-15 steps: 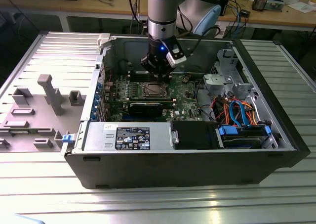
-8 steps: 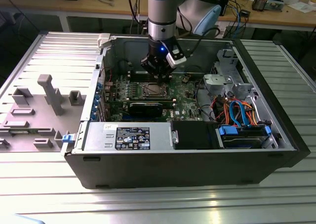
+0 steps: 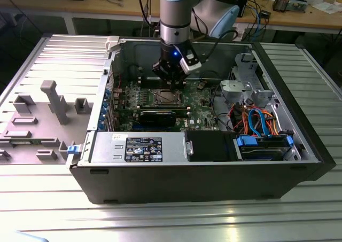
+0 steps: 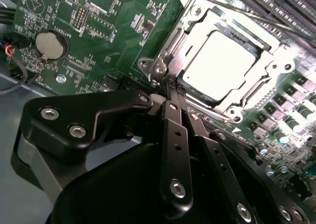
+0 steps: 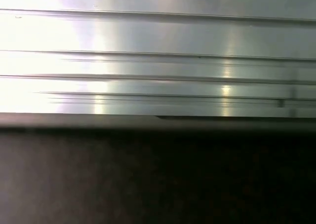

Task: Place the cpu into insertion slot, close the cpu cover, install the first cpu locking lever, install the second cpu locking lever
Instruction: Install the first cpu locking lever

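So the gripper [image 3: 171, 80] hangs down inside the open computer case [image 3: 203, 186], right over the motherboard [image 3: 200, 111]. In the second wrist view its black fingers [image 4: 177, 135] are pressed together into one narrow tip, with no gap and nothing between them, so it's closed and empty.

The cpu [image 4: 219, 61] is already sitting in its socket, just ahead of the gripper tip [image 4: 174, 96] in that view. You can see its silver-grey top through the big window of the cpu cover [image 4: 269, 70], and the cover lies flat down over it. The gripper tip sits at the near corner of the socket frame, touching or nearly touching the metal there; hard to tell which. Whether either locking lever is latched is also hard to make out.

In the exterior view the socket [image 3: 166, 97] sits directly below the gripper, and the silver power supply box [image 3: 139, 147] is well below it, by the case's front wall. The case rests on a ribbed metal worktop [image 3: 160, 220]; the first wrist view shows similar ribbed metal [image 5: 158, 66].
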`<act>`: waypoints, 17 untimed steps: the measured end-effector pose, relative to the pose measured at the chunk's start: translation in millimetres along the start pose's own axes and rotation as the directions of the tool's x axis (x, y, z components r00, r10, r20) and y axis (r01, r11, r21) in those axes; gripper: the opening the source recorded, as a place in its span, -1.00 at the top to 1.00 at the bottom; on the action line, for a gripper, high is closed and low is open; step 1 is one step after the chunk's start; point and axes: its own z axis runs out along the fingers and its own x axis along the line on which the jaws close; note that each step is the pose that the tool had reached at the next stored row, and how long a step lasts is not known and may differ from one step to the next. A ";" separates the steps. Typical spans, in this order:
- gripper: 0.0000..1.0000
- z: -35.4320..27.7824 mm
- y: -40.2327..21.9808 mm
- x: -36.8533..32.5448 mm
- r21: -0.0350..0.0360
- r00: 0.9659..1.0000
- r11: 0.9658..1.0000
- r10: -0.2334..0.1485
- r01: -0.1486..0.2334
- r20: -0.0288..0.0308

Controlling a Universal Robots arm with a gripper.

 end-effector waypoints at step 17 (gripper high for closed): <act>0.79 -5.8 -3.1 -0.1 -0.019 1.000 1.000 0.001 -0.001 0.000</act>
